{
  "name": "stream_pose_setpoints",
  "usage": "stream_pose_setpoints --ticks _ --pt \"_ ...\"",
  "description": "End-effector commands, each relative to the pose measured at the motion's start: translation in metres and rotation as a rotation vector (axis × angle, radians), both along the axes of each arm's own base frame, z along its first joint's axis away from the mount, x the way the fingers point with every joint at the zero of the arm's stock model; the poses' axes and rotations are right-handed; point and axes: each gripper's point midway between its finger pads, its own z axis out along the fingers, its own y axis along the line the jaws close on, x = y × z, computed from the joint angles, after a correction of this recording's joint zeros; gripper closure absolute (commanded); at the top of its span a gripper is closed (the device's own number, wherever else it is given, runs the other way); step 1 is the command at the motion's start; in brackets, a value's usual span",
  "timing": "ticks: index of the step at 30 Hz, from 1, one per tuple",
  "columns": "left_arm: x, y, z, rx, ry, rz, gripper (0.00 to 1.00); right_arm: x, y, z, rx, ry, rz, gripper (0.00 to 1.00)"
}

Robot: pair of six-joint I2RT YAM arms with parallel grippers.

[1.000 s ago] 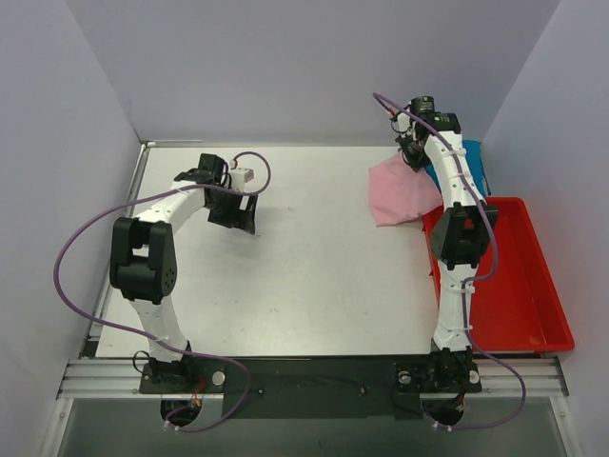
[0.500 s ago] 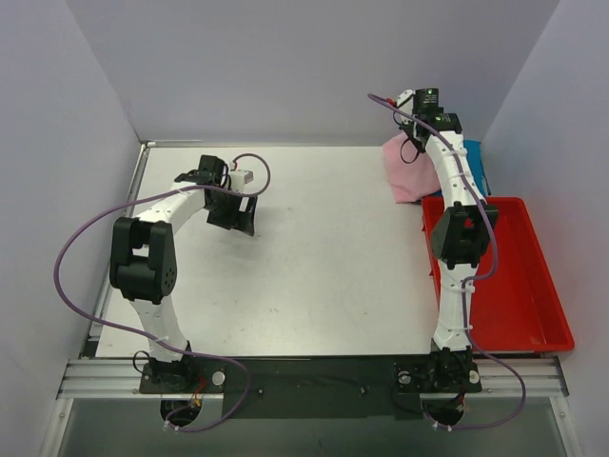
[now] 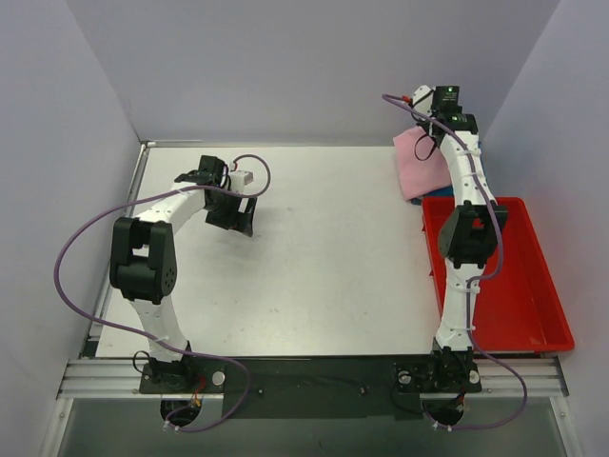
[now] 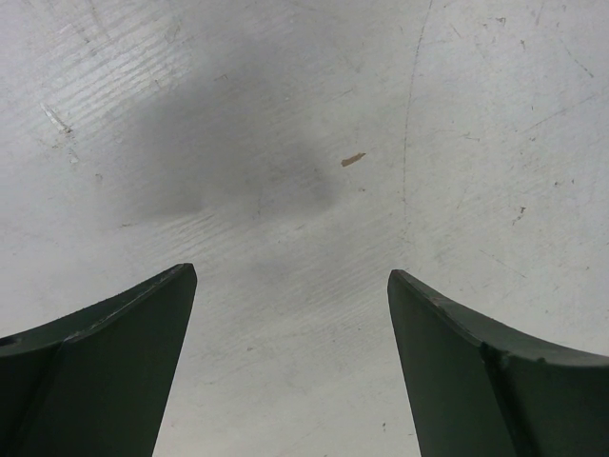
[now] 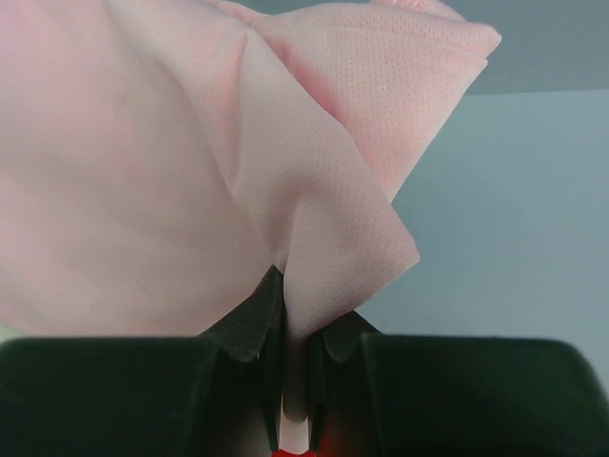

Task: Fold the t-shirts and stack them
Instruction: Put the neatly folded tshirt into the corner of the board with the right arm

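While the left arm bends over the far left part of the table [image 3: 324, 276], its left gripper [image 3: 234, 211] hangs just above the bare surface with nothing between its fingers. Seen from the left wrist, the left gripper [image 4: 291, 276] has its two dark fingers [image 4: 114, 362] spread wide. Beneath them lies only scratched grey tabletop, a soft shadow and a small tan fleck.

Across the table, the right arm reaches up to the far right corner. There the right gripper [image 3: 428, 133] grips the pink t-shirt [image 3: 421, 169] from above. The shirt is spread out rather than bunched — a broad, fairly smooth panel beside the arm, its near edge just by the far left corner of the red tray [image 3: 533, 314]. Whether its lower edge rests on the table cannot be told.

From the right wrist, the right gripper [image 5: 295, 345] has its jaws nearly closed, pinching a thin fold of cloth between them. The pink t-shirt [image 5: 143, 190] fills most of that view — pale, plain, with a fine knit grain. It rises from the pinch in soft pleats, with a doubled corner sticking out at the upper right. A sliver of red shows below the fingers.
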Motion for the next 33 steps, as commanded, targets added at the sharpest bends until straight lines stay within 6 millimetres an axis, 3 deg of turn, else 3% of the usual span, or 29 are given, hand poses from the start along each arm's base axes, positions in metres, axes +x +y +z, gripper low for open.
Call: stream_pose_setpoints --ticks 1,5,11,18,20,21,23,25,26,30,32,33 --pt "0.005 0.003 0.009 0.009 -0.037 -0.004 0.07 -0.003 -0.033 0.032 -0.048 -0.073 -0.038 1.00" --pt "0.003 0.005 0.008 0.019 -0.035 -0.001 0.07 0.000 -0.043 0.014 -0.051 -0.049 -0.050 1.00" --pt "0.002 0.009 0.009 0.041 -0.047 -0.003 0.07 0.009 -0.064 0.011 -0.072 -0.079 -0.073 1.00" --pt "0.002 0.013 0.006 0.064 -0.048 -0.006 0.07 0.014 -0.085 -0.007 -0.090 -0.084 -0.093 1.00" --pt "0.002 0.013 0.005 0.065 -0.046 -0.007 0.07 0.015 -0.100 -0.007 -0.120 -0.114 -0.154 0.81" --pt "0.002 0.014 0.005 0.066 -0.046 -0.007 0.07 0.013 -0.110 -0.005 -0.149 -0.133 -0.213 0.59" --pt "0.001 0.013 0.005 0.067 -0.046 -0.008 0.07 0.008 -0.135 0.011 -0.218 -0.204 -0.340 0.34" --pt "0.000 0.014 0.004 0.069 -0.044 -0.011 0.07 0.001 -0.152 0.032 -0.265 -0.285 -0.445 0.20" --pt "-0.001 0.014 0.003 0.071 -0.044 -0.012 0.07 -0.001 -0.156 0.039 -0.273 -0.308 -0.475 0.05" --pt "0.001 0.015 0.006 0.074 -0.054 -0.011 0.07 -0.005 -0.143 0.071 -0.216 -0.394 -0.474 0.02" --pt "0.002 0.014 0.010 0.074 -0.062 -0.013 0.07 -0.007 -0.125 0.084 -0.122 -0.430 -0.447 0.01" --pt "0.003 0.014 0.013 0.075 -0.068 -0.012 0.07 -0.006 -0.110 0.080 -0.071 -0.438 -0.436 0.01"
